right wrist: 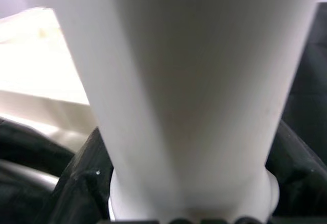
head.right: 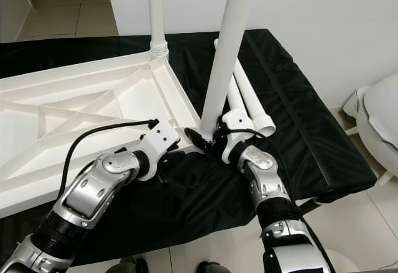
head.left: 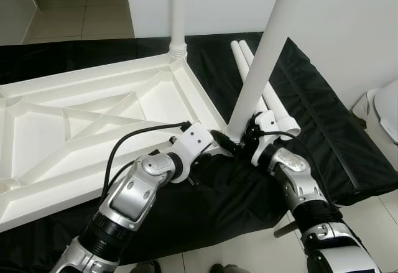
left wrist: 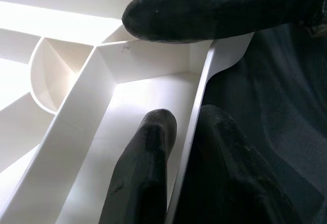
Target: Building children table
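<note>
A white plastic ribbed tabletop [head.left: 74, 130] lay upside down on a black padded mat [head.left: 323, 117], covering the left and centre of the head views. 1 white round plastic leg [head.left: 178, 12] stood upright in the tabletop's far corner socket at top centre. A second white tubular leg [head.left: 261, 55] leaned slightly at the near right corner, near the middle of the frame. The right pincer [head.left: 239, 139] was closed around the base of this second leg, its black fingers [right wrist: 76, 183] flanking the tube in the right wrist view. The left pincer [head.left: 221, 141] gripped the tabletop's edge at that same corner, with fingers [left wrist: 143, 173] on either side of the thin white rim. 2 more white tubular legs [head.left: 273, 102] lay side by side on the mat, just behind the right pincer.
</note>
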Robot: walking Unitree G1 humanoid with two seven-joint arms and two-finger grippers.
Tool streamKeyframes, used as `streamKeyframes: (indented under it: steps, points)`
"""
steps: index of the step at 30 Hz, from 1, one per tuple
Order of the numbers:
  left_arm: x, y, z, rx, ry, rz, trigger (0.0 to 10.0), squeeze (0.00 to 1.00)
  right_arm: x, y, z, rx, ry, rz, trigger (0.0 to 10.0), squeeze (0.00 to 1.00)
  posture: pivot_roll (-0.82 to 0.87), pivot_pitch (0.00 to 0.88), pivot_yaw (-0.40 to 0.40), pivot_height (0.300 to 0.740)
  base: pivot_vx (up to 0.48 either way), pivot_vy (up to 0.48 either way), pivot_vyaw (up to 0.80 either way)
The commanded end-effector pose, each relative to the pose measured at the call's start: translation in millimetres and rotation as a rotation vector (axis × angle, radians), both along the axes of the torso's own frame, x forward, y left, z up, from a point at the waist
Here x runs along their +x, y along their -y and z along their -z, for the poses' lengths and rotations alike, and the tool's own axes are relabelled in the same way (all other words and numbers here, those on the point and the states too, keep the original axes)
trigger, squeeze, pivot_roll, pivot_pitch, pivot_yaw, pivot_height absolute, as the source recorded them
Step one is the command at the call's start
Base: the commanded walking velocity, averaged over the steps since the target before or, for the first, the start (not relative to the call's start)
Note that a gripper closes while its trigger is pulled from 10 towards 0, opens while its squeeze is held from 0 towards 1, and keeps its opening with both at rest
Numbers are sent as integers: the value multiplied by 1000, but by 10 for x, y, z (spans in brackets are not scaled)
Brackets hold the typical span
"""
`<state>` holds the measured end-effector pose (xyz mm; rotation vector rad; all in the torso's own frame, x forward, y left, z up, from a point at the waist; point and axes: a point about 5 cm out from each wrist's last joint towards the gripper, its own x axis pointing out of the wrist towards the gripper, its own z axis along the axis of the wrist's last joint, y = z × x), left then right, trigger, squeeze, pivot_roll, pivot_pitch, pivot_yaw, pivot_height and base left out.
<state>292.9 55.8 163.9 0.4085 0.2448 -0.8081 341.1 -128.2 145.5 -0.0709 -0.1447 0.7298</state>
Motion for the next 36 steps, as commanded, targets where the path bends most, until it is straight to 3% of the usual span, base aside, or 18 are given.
streamKeyframes:
  steps: [1, 7, 12, 19, 26, 27, 30, 31, 36]
  points:
    - [-16, 33, -94, -20, 47, 25, 10000, 0, -19, -14, 43, 35, -23, 60, 0, 0, -8, 118, -28, 740, 0, 0, 0]
    - [-18, 39, -95, -19, 47, 30, 10000, 0, -67, -144, 45, 96, -27, 157, 0, 0, -10, 119, -25, 740, 0, 0, 0]
    - [-11, 42, -103, -18, 50, 32, 10000, 0, -83, -197, 29, 113, 5, 301, 0, 0, -13, 123, -25, 740, 0, 0, 0]
    - [-20, 53, -101, -14, 51, 44, 10000, 0, -155, -334, 96, 118, -33, 515, 0, 0, -22, 122, -23, 740, 0, 0, 0]
    - [-21, 66, -105, -14, 52, 54, 10000, 0, -216, -423, 117, 137, -56, 531, 0, 0, -26, 117, -22, 740, 0, 0, 0]
    - [-22, 71, -103, -12, 52, 58, 10000, 0, -206, -391, 108, 125, -51, 526, 10000, 0, -27, 113, -24, 740, 0, 0, 0]
    - [-22, 77, -101, -12, 52, 60, 10000, 0, -202, -356, 92, 121, -45, 521, 10000, 0, -29, 109, -25, 740, 0, 0, 0]
    - [-24, 87, -100, -12, 53, 62, 10000, 0, -201, -318, 80, 118, -37, 506, 10000, 1000, -29, 107, -28, 740, 0, 0, 0]
    - [-25, 98, -99, -12, 54, 65, 10000, 0, -180, -217, 66, 111, -26, 486, 10000, 1000, -29, 101, -31, 740, 0, 0, 0]
